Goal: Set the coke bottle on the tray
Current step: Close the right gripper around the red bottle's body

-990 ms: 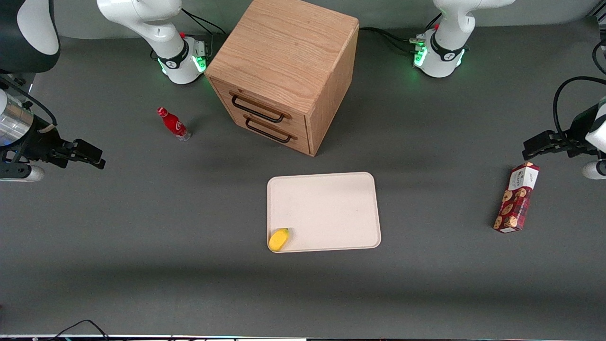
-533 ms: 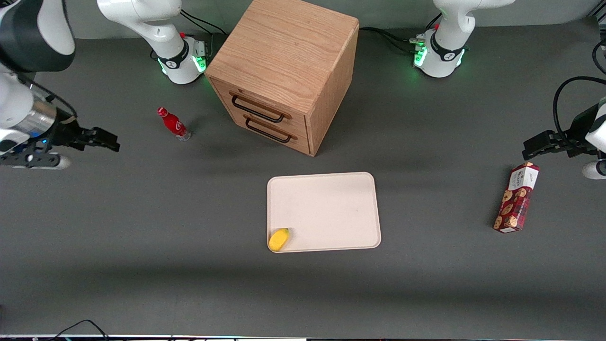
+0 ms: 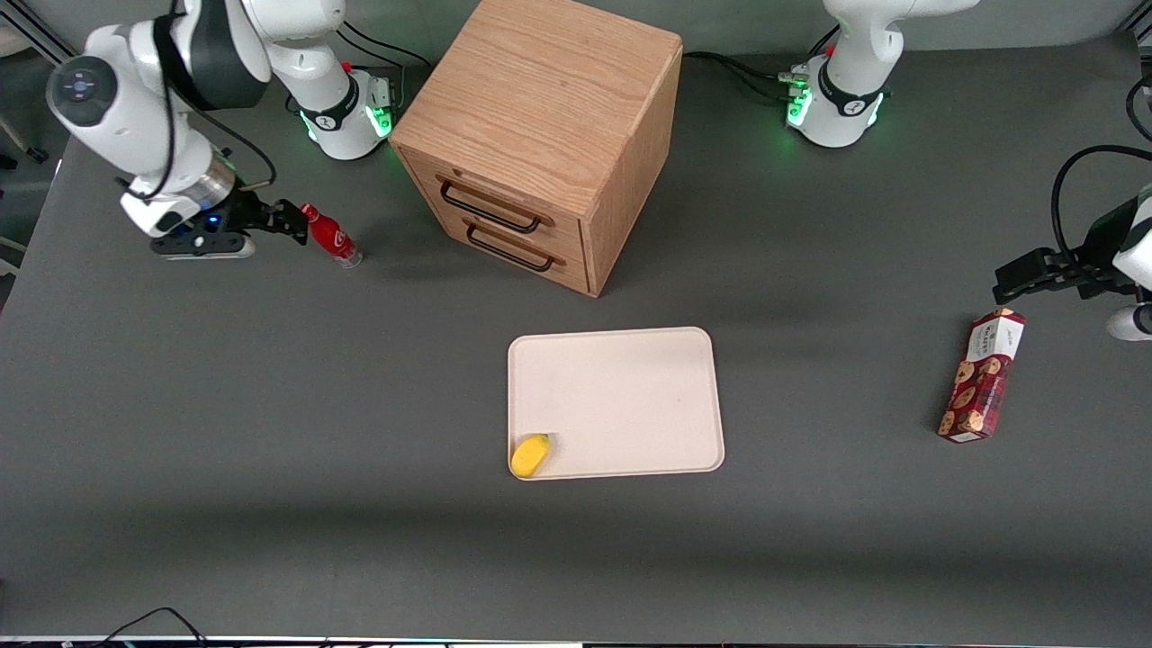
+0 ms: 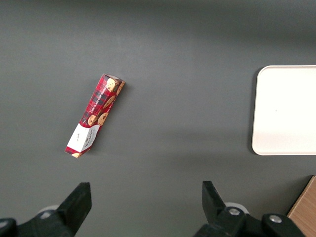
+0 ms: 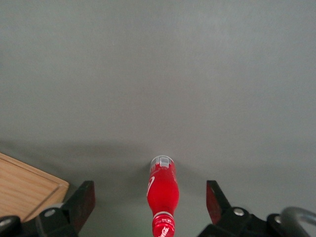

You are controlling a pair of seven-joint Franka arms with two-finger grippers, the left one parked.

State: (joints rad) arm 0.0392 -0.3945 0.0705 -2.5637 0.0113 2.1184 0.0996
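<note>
1. Coke bottle point(image 3: 329, 236) upright on grey table point(image 3: 270, 387), toward working arm's end, beside wooden drawer cabinet point(image 3: 540, 135) and clear of it. Red cap point(image 3: 309, 212) up, clear base point(image 3: 350, 259) down on tabletop; long axis vertical, drawn as a lean in front view by camera angle. White script logo on red body.
2. Gripper point(image 3: 297, 222) well above bottle's cap and neck, pointing down from working arm's end. Fingers spread wide, nothing held. In right wrist view, bottle point(image 5: 162, 192) centred in gap between both fingers point(image 5: 84, 197), touching neither.
3. Tray point(image 3: 621, 396) cream-white, flat, rounded corners, low rim; nearer front camera than cabinet, well apart from bottle. Yellow fruit-shaped item point(image 3: 530, 454) on tray's near corner toward working arm's end, overlapping rim. Rest of tray surface bare. Tray edge point(image 4: 286, 108) also in left wrist view.
4. Cabinet: light oak, two drawers with dark bar handles point(image 3: 490, 209), set at an angle to table edge, both drawers shut.
5. Red biscuit box point(image 3: 981, 373) flat on table toward parked arm's end, well apart from tray; same box point(image 4: 95, 114) in left wrist view, long axis diagonal.
6. Surface: matte dark grey, soft shadow bands across it. Arm bases point(image 3: 346, 112) with green lights farthest from front camera; black cables point(image 3: 738, 72) trailing near them.
</note>
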